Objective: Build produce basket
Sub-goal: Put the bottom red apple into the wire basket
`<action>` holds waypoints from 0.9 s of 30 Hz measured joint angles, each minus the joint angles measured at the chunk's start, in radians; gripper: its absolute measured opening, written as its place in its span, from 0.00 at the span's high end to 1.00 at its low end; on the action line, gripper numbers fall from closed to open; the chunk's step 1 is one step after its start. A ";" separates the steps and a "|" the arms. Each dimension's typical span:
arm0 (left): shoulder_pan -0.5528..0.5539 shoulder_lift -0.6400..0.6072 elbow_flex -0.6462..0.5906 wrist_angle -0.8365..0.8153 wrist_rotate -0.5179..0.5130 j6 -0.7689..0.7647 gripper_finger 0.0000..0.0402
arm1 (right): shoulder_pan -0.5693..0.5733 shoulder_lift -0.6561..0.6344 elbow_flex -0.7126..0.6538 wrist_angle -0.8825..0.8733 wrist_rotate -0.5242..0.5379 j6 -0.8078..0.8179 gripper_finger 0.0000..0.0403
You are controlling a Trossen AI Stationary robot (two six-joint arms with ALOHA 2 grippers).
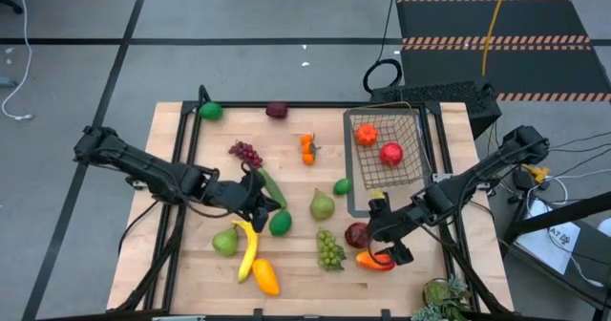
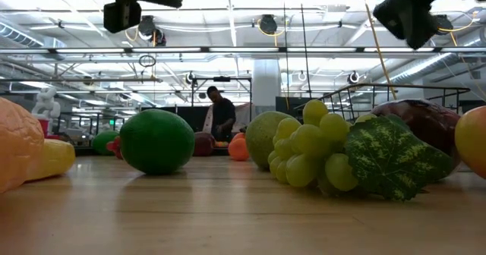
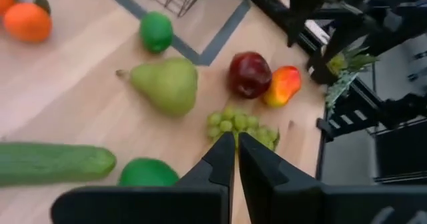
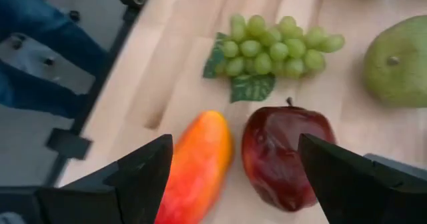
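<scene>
Dark-red apple (image 4: 287, 156) and mango (image 4: 197, 165) lie side by side on the table between the wide-open, empty fingers of the right gripper (image 1: 385, 242), just in front of the basket (image 1: 387, 147), while the left gripper (image 1: 256, 199), pinched closed on nothing, hovers near the cucumber (image 3: 55, 163).

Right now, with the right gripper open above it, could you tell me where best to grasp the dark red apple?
Probably across the dark red apple's round middle, coming straight down. Its stem points sideways toward the green grapes, and the orange-red mango lies close beside, so the right gripper's fingers should straddle only the apple.
</scene>
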 joint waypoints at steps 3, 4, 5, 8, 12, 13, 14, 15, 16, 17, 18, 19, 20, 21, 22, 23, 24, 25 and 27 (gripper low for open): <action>-0.008 0.035 0.001 0.067 0.002 -0.026 0.95 | -0.003 -0.004 -0.032 0.008 0.008 -0.019 0.21; -0.013 0.044 0.001 0.082 0.003 -0.029 0.95 | -0.003 -0.004 -0.043 0.017 0.007 -0.017 0.20; -0.018 0.053 0.001 0.102 0.004 -0.031 0.95 | -0.003 -0.004 -0.055 0.022 0.007 -0.014 0.20; -0.028 0.086 0.030 0.115 0.001 -0.036 0.95 | -0.002 -0.003 -0.087 0.039 0.008 -0.012 0.20; -0.039 0.136 0.099 0.064 -0.003 -0.036 0.95 | -0.002 -0.003 -0.104 0.045 0.044 -0.012 0.15; -0.039 0.148 0.120 0.045 -0.003 -0.036 0.95 | -0.002 -0.003 -0.108 0.048 0.065 -0.014 0.13; -0.039 0.162 0.141 0.024 -0.004 -0.034 0.95 | -0.002 -0.003 -0.111 0.055 0.084 -0.016 0.12; -0.039 0.177 0.163 0.011 -0.006 -0.032 0.95 | -0.003 -0.003 -0.115 0.064 0.094 -0.021 0.10; -0.039 0.192 0.183 0.005 -0.006 -0.027 0.95 | -0.003 -0.003 -0.118 0.069 0.106 -0.028 0.08; -0.039 0.207 0.203 -0.006 -0.009 -0.025 0.95 | -0.003 -0.004 -0.124 0.074 0.110 -0.034 0.07; -0.039 0.222 0.221 -0.015 -0.013 -0.020 0.95 | -0.003 -0.004 -0.134 0.089 0.109 -0.038 0.06; -0.039 0.237 0.237 -0.015 -0.017 -0.016 0.95 | -0.003 -0.004 -0.147 0.109 0.109 -0.039 0.05; -0.039 0.251 0.252 -0.012 -0.020 -0.012 0.95 | -0.003 -0.004 -0.164 0.127 0.109 -0.039 0.05; -0.039 0.264 0.266 -0.012 -0.021 -0.011 0.95 | -0.003 -0.004 -0.180 0.143 0.109 -0.038 0.05; -0.039 0.278 0.279 -0.013 -0.022 -0.010 0.95 | -0.003 -0.004 -0.195 0.163 0.109 -0.038 0.05; -0.039 0.289 0.290 -0.015 -0.022 -0.010 0.95 | -0.003 -0.003 -0.209 0.184 0.109 -0.038 0.05; -0.039 0.300 0.299 -0.014 -0.022 -0.010 0.95 | -0.004 -0.003 -0.223 0.203 0.111 -0.038 0.05; -0.039 0.309 0.308 -0.013 -0.023 -0.014 0.95 | -0.004 -0.003 -0.238 0.224 0.115 -0.038 0.05; -0.041 0.318 0.314 -0.015 -0.025 -0.030 0.95 | -0.003 -0.003 -0.261 0.258 0.144 -0.038 0.05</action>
